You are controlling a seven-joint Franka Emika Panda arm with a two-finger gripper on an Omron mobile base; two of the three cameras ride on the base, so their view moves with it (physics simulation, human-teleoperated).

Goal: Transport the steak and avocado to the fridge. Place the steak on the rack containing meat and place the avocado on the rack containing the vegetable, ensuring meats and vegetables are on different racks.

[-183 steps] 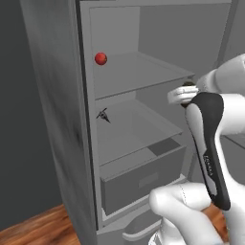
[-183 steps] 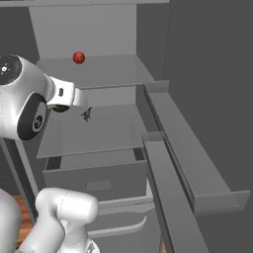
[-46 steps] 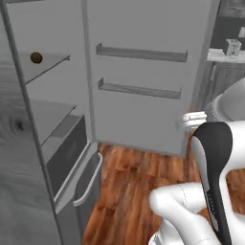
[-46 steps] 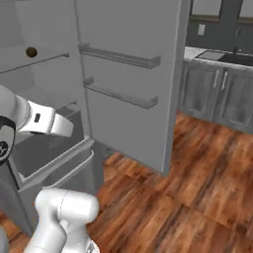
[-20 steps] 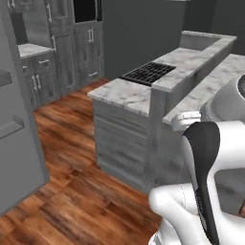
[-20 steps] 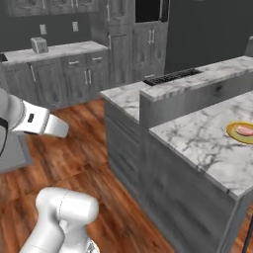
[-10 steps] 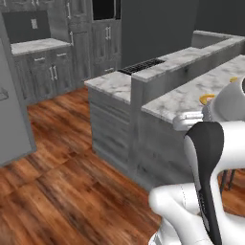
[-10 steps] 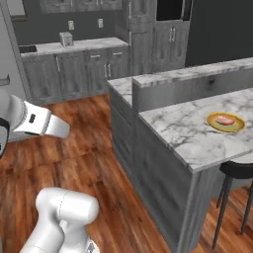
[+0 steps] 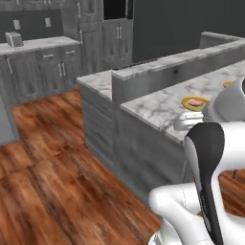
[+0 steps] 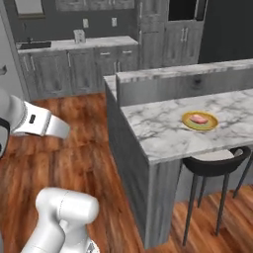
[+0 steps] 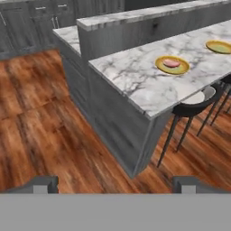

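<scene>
steak (image 10: 198,118) lies flat on a round yellow-rimmed plate (image 10: 211,125), on the marble worktop (image 10: 163,129) of the kitchen island. in the right base view the plate sits at about 3 o'clock from frame centre, back from the worktop's near edge. left base view has the same plate (image 9: 186,103) with the steak (image 9: 194,102) at roughly 2 o'clock, just beyond the robot's white arm; a bit of a second yellow plate (image 9: 227,84) shows further along at the right edge.

hand view: steak (image 11: 171,63) on its plate (image 11: 161,66) at about 1 o'clock, second plate (image 11: 219,46) further right on the same worktop, well apart from the first; can't tell what is on it. hand (image 11: 116,184) has its two dark fingertips (image 11: 43,183) spread wide at the bottom corners, nothing between them, over the wooden floor (image 11: 40,122) and well apart from the worktop.

a raised grey back ledge (image 10: 188,74) runs along the far side of the island. black stool (image 10: 216,167) tucked under the worktop's overhang, below the plate. grey cabinets (image 10: 74,64) along the back wall with a small toaster-like item (image 10: 78,35) on their counter; too small to be sure.
</scene>
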